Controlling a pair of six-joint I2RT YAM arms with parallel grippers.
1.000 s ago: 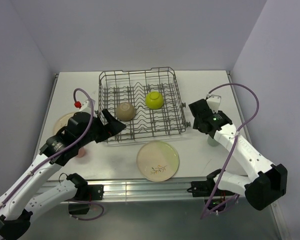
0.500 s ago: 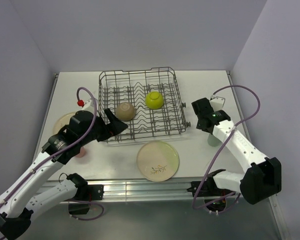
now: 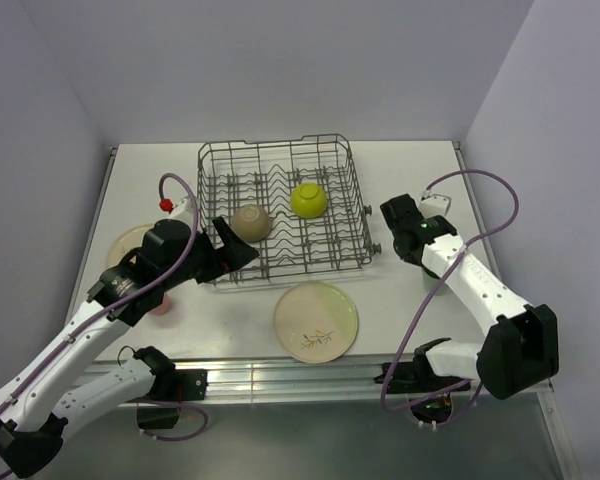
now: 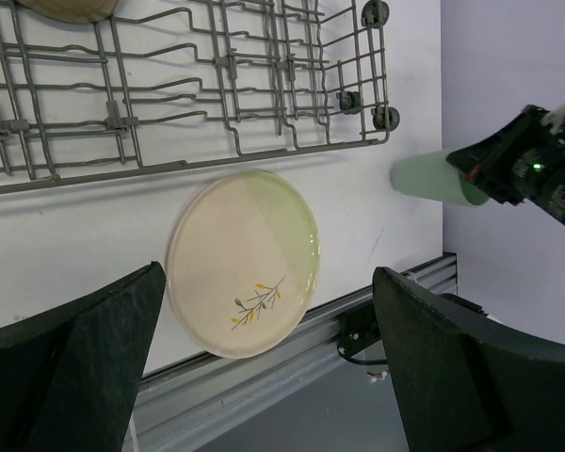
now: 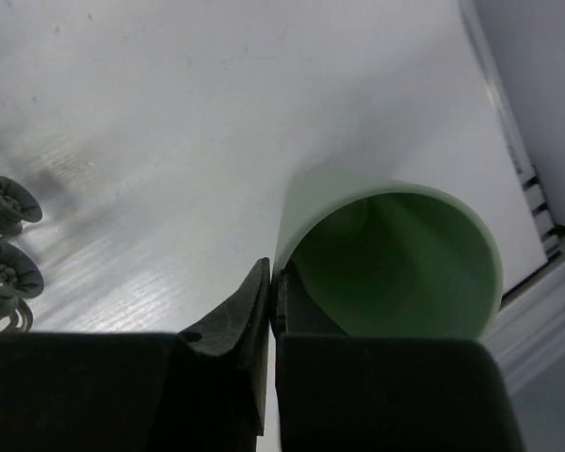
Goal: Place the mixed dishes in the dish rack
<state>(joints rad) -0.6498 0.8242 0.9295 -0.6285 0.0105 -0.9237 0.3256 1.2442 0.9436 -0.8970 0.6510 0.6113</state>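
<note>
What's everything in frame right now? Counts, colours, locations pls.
grey wire dish rack: 1, grey, centre-far on the table
tan round bowl: 1, tan, inside the rack, left part
lime-green round bowl: 1, lime green, inside the rack, right of the tan bowl
cream round plate with a leaf sprig: 1, cream, flat on the table in front of the rack
plain cream round plate: 1, cream, left of the rack, partly hidden by the left arm
coral-pink cup: 1, coral pink, near left, mostly under the left arm
mint-green cup: 1, mint green, right of the rack
white table: 1, white, under everything
left arm: 1, white and black, jaws wide open, empty
right arm: 1, white and black, jaws pinching the mint-green cup's rim
</note>
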